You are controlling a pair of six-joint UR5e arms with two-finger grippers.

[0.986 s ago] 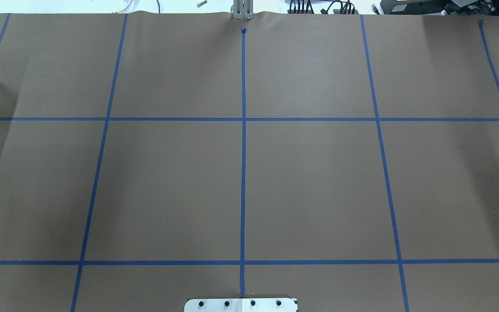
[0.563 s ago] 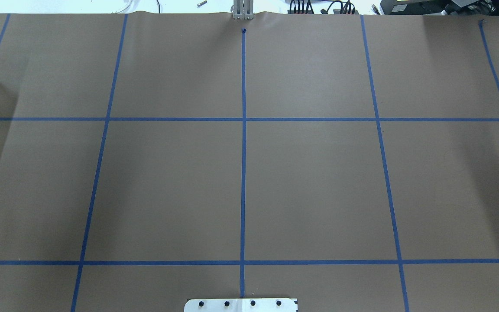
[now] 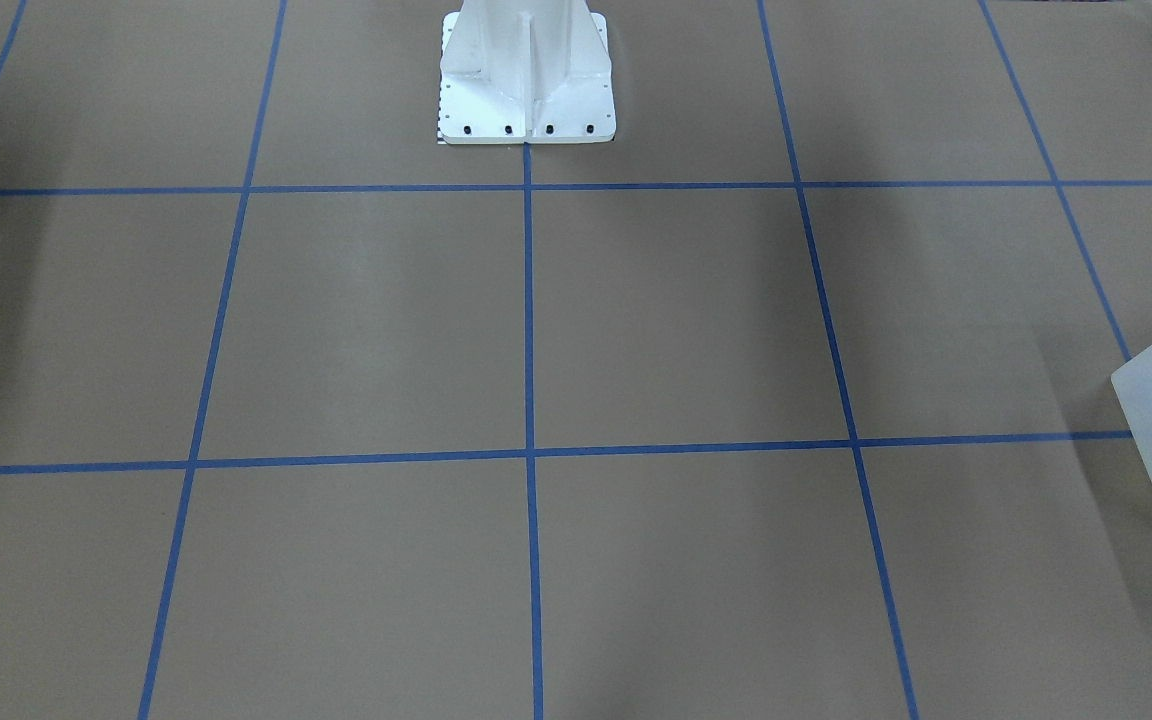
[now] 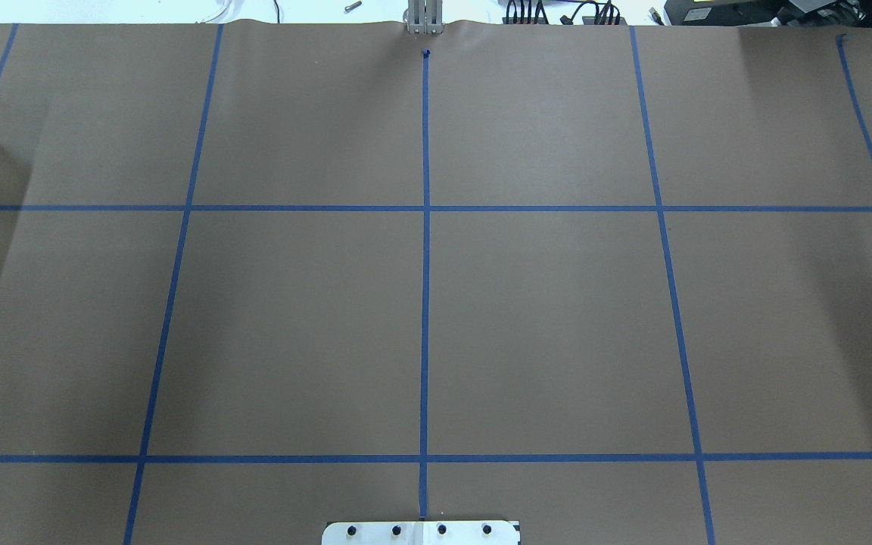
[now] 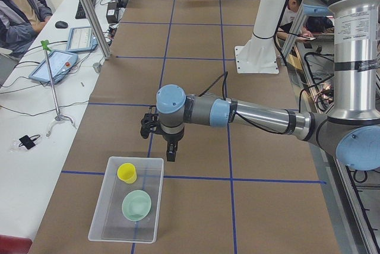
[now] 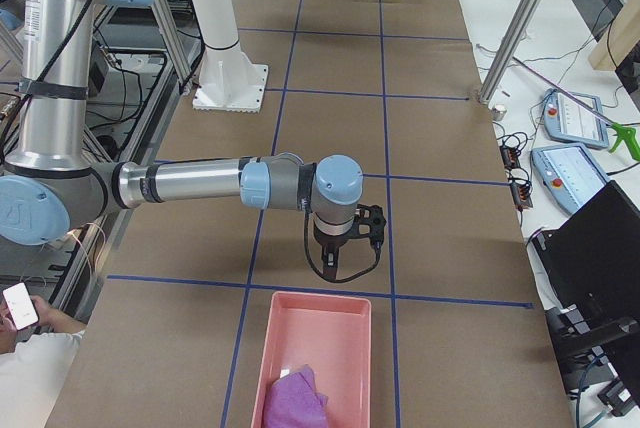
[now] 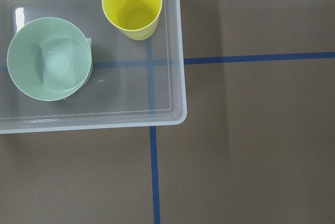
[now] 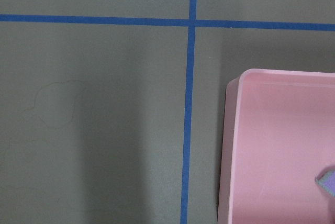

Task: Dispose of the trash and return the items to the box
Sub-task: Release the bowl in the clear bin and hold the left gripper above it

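Note:
The translucent box (image 5: 100, 206) stands at the table's left end and holds the yellow cup (image 5: 127, 172) and the mint-green bowl (image 5: 136, 205), both upright. The left wrist view looks down on the box (image 7: 177, 51), the cup (image 7: 132, 5) and the bowl (image 7: 49, 59). My left gripper (image 5: 171, 153) hangs above the table just beside the box; I cannot tell whether it is open or shut. My right gripper (image 6: 335, 266) hangs just short of a pink tray (image 6: 310, 348); I cannot tell its state either. Neither gripper shows in the overhead view.
The pink tray holds a crumpled purple piece (image 6: 295, 398) at the table's right end, and its corner shows in the right wrist view (image 8: 282, 145). The white robot base (image 3: 526, 80) stands at the middle of the near edge. Blue tape lines grid the brown table.

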